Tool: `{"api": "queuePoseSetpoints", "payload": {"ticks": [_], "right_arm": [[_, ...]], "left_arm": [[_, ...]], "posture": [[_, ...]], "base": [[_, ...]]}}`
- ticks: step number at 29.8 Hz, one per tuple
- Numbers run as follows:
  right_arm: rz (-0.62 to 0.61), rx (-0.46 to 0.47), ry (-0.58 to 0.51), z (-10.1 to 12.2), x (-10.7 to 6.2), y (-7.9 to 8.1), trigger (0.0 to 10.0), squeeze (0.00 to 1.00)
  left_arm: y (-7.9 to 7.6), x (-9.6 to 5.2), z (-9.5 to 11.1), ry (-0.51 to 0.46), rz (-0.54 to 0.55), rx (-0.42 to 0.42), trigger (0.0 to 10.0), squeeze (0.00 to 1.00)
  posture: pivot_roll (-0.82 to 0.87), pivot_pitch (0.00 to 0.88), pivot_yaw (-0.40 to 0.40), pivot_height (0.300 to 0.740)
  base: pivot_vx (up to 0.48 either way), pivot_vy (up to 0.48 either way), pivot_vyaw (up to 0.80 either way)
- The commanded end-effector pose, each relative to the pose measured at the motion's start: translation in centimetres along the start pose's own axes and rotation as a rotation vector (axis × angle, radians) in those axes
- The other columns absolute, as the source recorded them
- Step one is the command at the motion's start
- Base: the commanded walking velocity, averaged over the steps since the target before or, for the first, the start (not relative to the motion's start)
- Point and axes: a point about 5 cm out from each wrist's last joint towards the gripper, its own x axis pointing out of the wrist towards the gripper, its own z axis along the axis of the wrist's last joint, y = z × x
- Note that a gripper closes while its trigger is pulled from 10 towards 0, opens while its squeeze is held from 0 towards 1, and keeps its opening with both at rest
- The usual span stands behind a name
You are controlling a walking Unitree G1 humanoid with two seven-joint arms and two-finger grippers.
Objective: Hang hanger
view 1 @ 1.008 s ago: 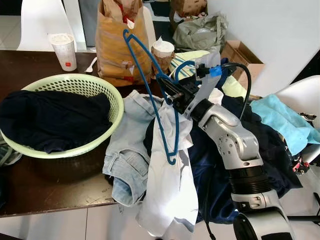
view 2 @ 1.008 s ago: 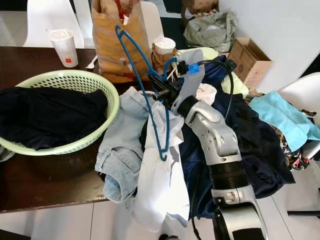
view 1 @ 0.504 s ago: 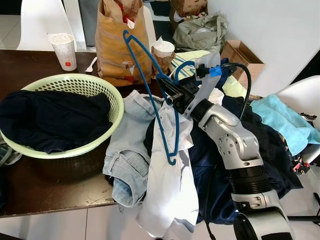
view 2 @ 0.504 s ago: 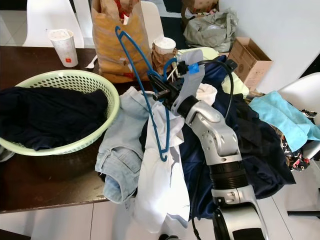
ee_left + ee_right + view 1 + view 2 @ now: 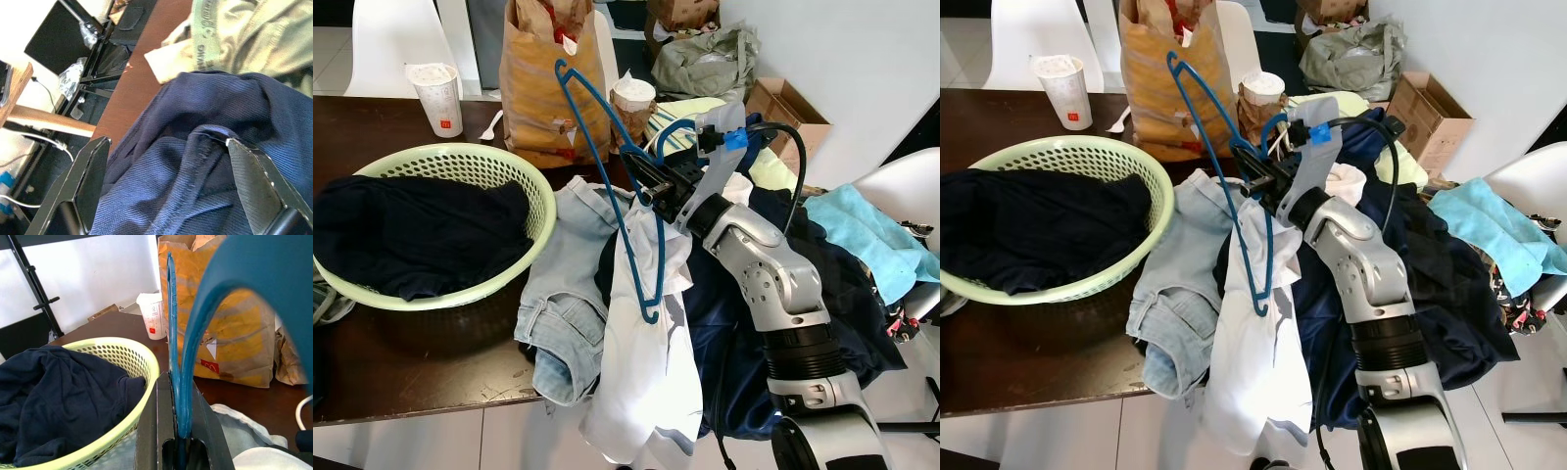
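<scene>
Right gripper (image 5: 651, 188) raised over the clothes pile at the table's right end, fingers pressed together on the blue plastic hanger (image 5: 628, 227), pinching it near the base of its hook. Hanger is held clear of the table: one arm runs up and away from the gripper toward the brown paper bag (image 5: 540, 83), its tip in front of the bag; the other runs down past the gripper and ends over the white shirt (image 5: 646, 362). The hook curves back over the top of the gripper, toward the wrist. In the right wrist view the blue bar sits squarely between the two black fingers (image 5: 149, 431), clamped with no visible gap.

White shirt hangs over the table edge, lying across light-blue jeans (image 5: 563, 304) and a dark navy garment (image 5: 822, 284). Whether the hanger's lower tip touches the shirt: cannot tell.

Pale green laundry basket (image 5: 533, 191) on the dark brown table (image 5: 421, 367), left of the pile, holds dark navy clothing (image 5: 416, 235). White paper cup (image 5: 436, 98) stands behind the basket, near the bag.

Left gripper (image 5: 171, 186): fingers spread wide apart, nothing between them, held just above a navy blue fabric (image 5: 195, 161).
</scene>
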Motion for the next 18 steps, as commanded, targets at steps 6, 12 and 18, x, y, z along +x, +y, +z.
{"api": "queuePoseSetpoints", "payload": {"ticks": [6, 12, 18], "right_arm": [[-0.011, -0.018, 0.013, 0.2, -0.5, -0.4, 10.0, 0.0], [-0.01, -0.019, 0.015, 0.2, -0.5, -0.4, 10.0, 0.0], [-0.007, -0.021, 0.015, 0.3, -0.4, -0.4, 10.0, 0.0]], "left_arm": [[0.6, 0.0, -0.9, 0.017, 0.052, -0.049, 10.0, 0.0], [0.2, 0.0, -1.5, 0.041, 0.041, -0.057, 10.0, 0.0], [-1.0, 0.2, -2.2, 0.071, -0.029, -0.071, 9.7, 0.0]], "posture": [[0.05, 0.196, -0.112, 0.74], [0.05, 0.193, -0.113, 0.74], [0.04, 0.198, -0.116, 0.74]], "base": [[0.0, 0.0, 0.0], [0.0, 0.0, 0.0], [0.0, 0.0, 0.0]]}}
